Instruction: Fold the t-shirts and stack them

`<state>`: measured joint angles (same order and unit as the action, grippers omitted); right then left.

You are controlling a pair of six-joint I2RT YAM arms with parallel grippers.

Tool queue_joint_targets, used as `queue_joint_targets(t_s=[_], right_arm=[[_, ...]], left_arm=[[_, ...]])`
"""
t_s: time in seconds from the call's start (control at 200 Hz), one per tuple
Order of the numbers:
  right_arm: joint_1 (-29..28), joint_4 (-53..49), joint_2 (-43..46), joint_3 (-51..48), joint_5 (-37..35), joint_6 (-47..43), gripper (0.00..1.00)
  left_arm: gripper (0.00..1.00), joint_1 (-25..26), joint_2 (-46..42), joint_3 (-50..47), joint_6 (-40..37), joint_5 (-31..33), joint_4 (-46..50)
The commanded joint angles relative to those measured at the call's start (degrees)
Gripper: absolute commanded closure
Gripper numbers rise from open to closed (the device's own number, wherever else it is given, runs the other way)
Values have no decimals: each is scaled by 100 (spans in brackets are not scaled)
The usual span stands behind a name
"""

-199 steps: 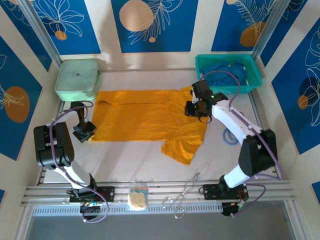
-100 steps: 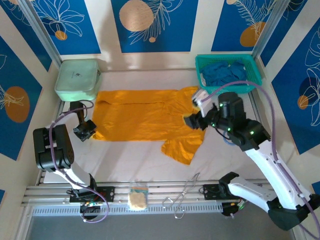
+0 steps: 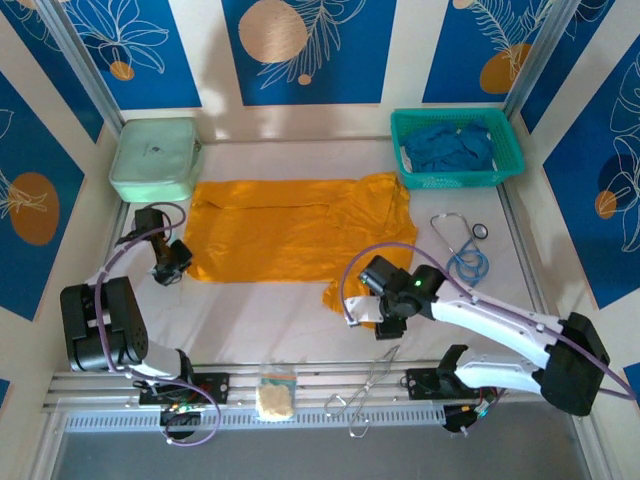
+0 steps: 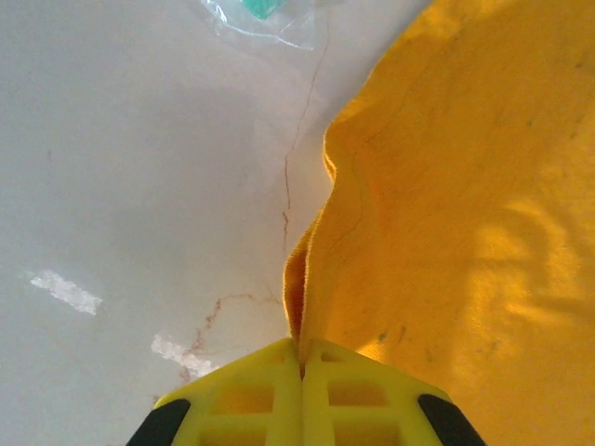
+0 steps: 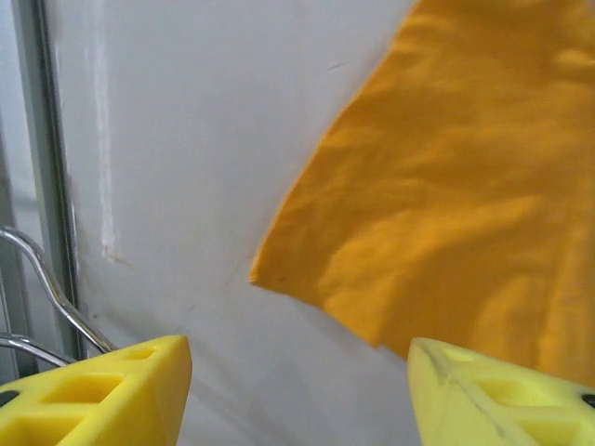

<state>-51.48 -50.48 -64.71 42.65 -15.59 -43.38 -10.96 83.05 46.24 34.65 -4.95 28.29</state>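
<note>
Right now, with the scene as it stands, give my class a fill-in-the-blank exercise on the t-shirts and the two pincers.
1. The left pincer is ____ on the edge of the orange t-shirt.
2. The right pincer has its jaws ____ near a sleeve corner of that shirt, gripping nothing.
3. The teal basket holds t-shirts coloured ____.

Missing words: shut; open; blue.
</note>
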Motion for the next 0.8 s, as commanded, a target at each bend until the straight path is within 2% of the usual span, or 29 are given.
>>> queue_joint_targets(t_s=[0.0,0.185,0.555,0.66,0.795], right_arm=[[-148,309,-238,-145,-42,-224,37],[-334,715,-771,-349,-124,1,41],[-268,908,-1458,-395,-310,-34,48],[-185,861,-1793,-342,-520,-92,55],[-21,959,-2211,-148,-640,-7,70]], left_arm=[[100,37,-263,-147,57,-119,-16],[100,37,-494,-230,16,-122,0],[100,38,-547,-225,-89,-112,1],[100,39,-577,-251,-88,-103,-38],[100,41,-609,-240,-103,-35,-27]])
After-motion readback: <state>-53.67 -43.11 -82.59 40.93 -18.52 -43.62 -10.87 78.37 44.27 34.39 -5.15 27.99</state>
